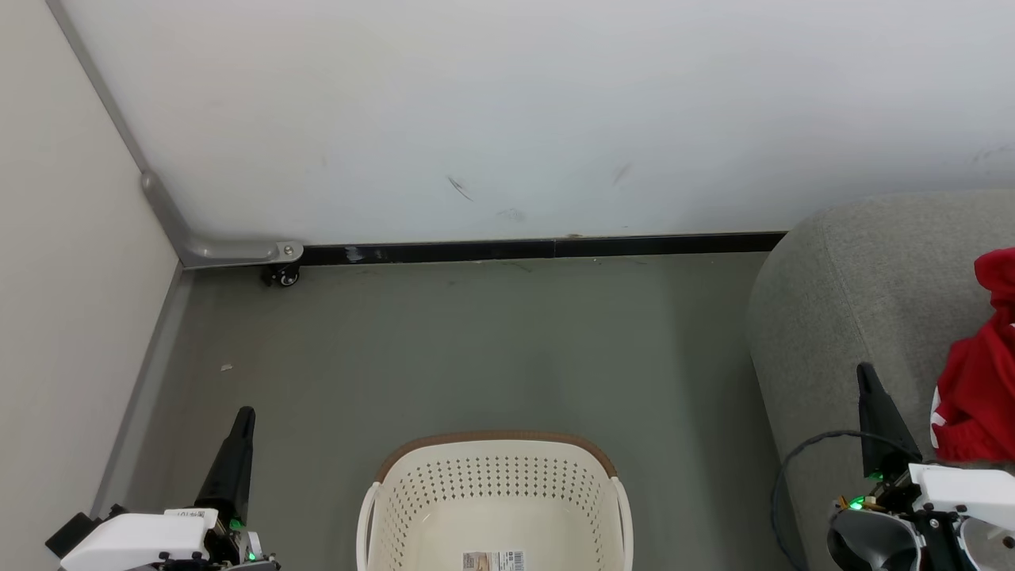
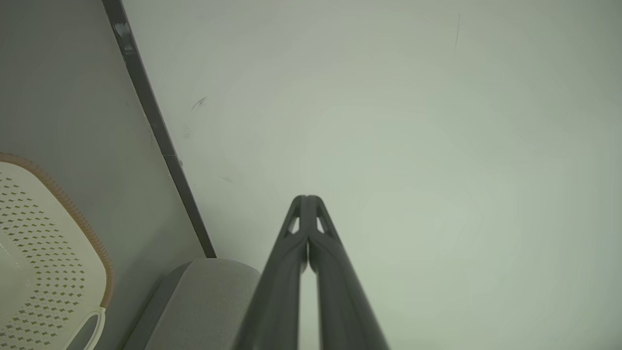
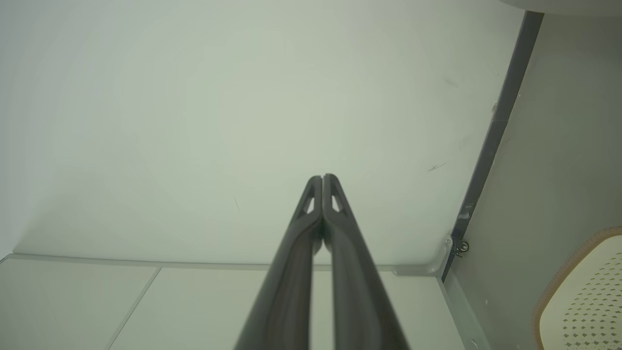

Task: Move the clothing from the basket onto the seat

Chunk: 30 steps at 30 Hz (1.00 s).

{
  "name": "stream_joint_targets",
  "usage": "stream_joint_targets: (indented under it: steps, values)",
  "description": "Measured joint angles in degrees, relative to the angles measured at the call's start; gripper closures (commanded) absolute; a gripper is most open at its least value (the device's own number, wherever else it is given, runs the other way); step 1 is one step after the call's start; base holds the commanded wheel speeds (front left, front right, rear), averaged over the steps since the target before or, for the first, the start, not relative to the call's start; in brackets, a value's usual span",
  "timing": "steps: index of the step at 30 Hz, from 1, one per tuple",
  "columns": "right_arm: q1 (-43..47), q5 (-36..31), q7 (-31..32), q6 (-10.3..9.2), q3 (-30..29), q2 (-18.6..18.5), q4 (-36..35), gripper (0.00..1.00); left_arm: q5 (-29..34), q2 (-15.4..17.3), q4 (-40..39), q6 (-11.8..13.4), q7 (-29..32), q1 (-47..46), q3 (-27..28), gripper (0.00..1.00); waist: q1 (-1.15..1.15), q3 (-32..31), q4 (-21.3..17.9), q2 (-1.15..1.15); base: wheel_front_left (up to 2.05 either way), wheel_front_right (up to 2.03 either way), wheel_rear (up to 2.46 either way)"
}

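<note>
1. Basket (image 1: pixel 496 435) is nearest, at bottom-centre of head view. Cream perforated walls, brown rim band. Inside, the bit of its floor in view carries a label (image 1: pixel 493 561). Near half is cut off by frame edge.
2. Left gripper (image 1: pixel 244 415) sits left of basket, well apart, over the floor (image 1: pixel 476 349). Clenched tip to tip, grasping nothing.
3. Right gripper (image 1: pixel 866 371) sits right of basket, over the seat (image 1: pixel 856 293), near its front. Also clenched, nothing held. A dark cable (image 1: pixel 797 460) loops on its basket side.
4. Clothing (image 1: pixel 979 396): red w/ white trim, bunched on the seat. It's right of basket, just beyond right gripper but apart from it, and cut by the frame's right edge.
5. Seat: grey, rounded corner, right of basket w/ a strip of floor between.
6. Wrist views add both finger pairs seen lengthways, tips touching, w/ a thin gap lower down. Left wrist view has basket rim and seat corner at one side. Right wrist view has pale side-wall panels w/ seams.
7. Room to move: open grey floor runs from basket's far rim to the black skirting (image 1: pixel 539 250) under the white wall (image 1: pixel 515 111). A small caster (image 1: pixel 283 276) sits far-left of basket, at the skirting's end. Side wall closes off the left.
</note>
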Motion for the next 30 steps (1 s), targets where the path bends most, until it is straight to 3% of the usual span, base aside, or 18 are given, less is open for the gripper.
stream_joint_targets:
  steps: [30]
  values:
    - [-0.7, 0.0, 0.2, 0.0, 0.0, 0.0, -0.1, 1.0, 0.0, 0.0, 0.0, -0.1, 0.0, 0.0, 0.0, 1.0, -0.01, 0.0, 0.0, 0.0, 0.0, 0.0, 0.0]
